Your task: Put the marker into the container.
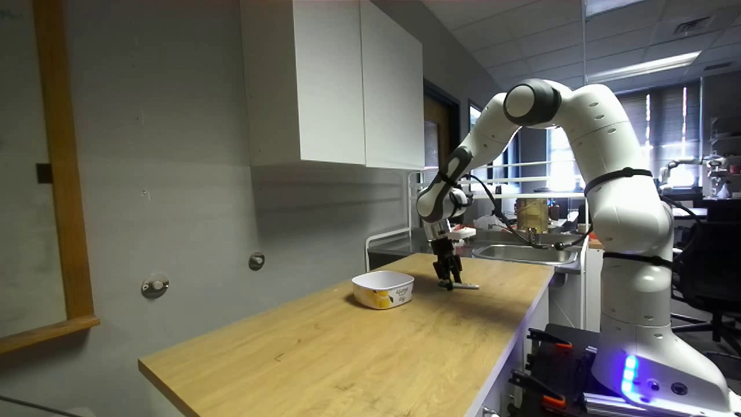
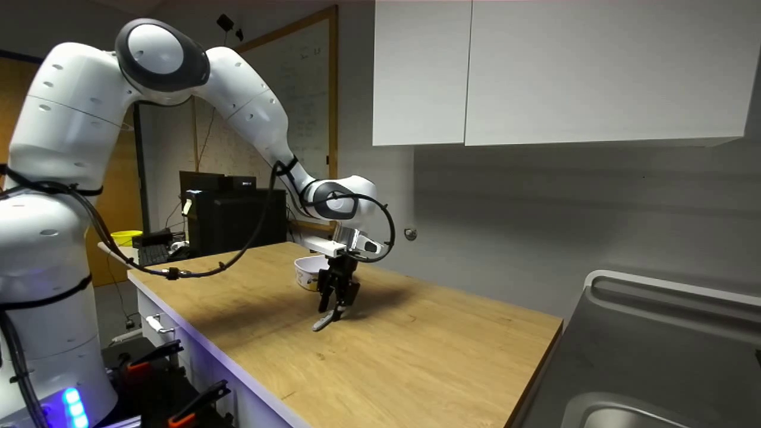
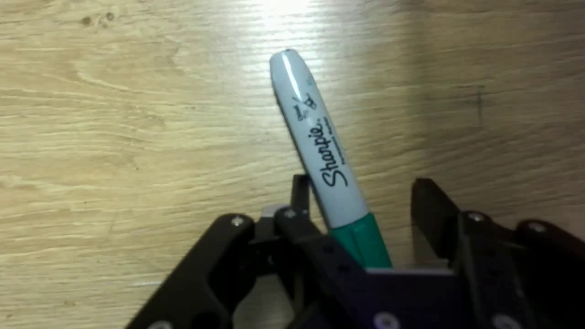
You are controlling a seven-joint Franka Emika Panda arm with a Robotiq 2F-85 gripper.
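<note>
The pincer stands spread with the marker between its jaws: likely light, stiff, slick; best gripped mid-barrel.

I have my smooth white jointed arm arched high at the elbow, wrist low, the black two-fingered gripper angled down, its fingers parted.

"Sharpie" on the marker, smaller print blurred, unreadable lettering on the container
</note>
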